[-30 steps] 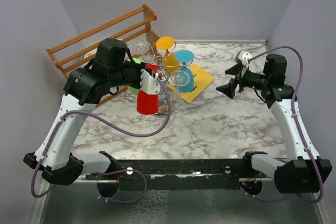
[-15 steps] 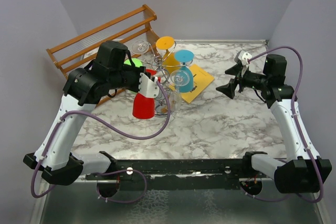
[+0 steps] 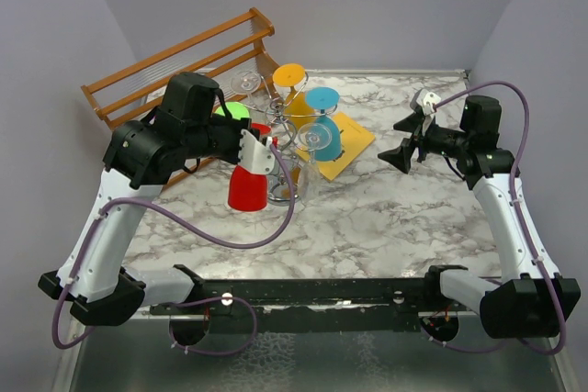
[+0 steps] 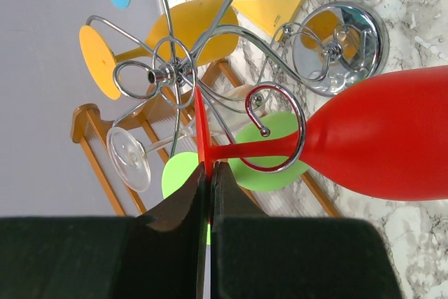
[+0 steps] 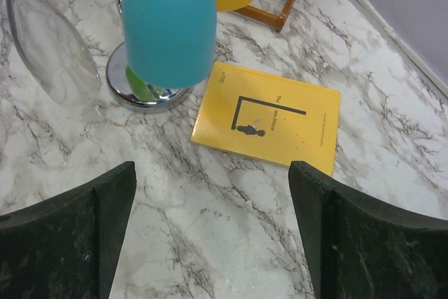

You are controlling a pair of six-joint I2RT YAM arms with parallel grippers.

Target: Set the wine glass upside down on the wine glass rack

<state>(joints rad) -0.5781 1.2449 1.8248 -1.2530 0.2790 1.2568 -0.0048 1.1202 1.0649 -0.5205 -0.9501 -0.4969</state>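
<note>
The red wine glass (image 3: pixel 248 188) hangs bowl-down at the near left of the chrome wine glass rack (image 3: pixel 285 140). My left gripper (image 3: pixel 265 144) is shut on the edge of the glass's red foot. In the left wrist view the gripper (image 4: pixel 208 166) pinches the foot, and the red stem (image 4: pixel 252 149) passes through a curled rack arm (image 4: pixel 280 127), with the bowl (image 4: pixel 378 138) beyond it. The rack's hub (image 4: pixel 168 73) and round shiny base (image 4: pixel 364 40) also show there. My right gripper (image 3: pixel 404 140) is open and empty, above the marble to the right of the rack (image 5: pixel 210 180).
Yellow (image 3: pixel 290 75), blue (image 3: pixel 322 98), green (image 3: pixel 231 110) and clear (image 3: pixel 317 140) glasses hang on the rack. A yellow book (image 3: pixel 349 140) lies beside its base and shows in the right wrist view (image 5: pixel 269 117). A wooden slatted rack (image 3: pixel 175 66) stands at the back left.
My left arm has drawn back to the left and down, and the red glass has moved lower and slightly left with it. The right arm has not moved.
</note>
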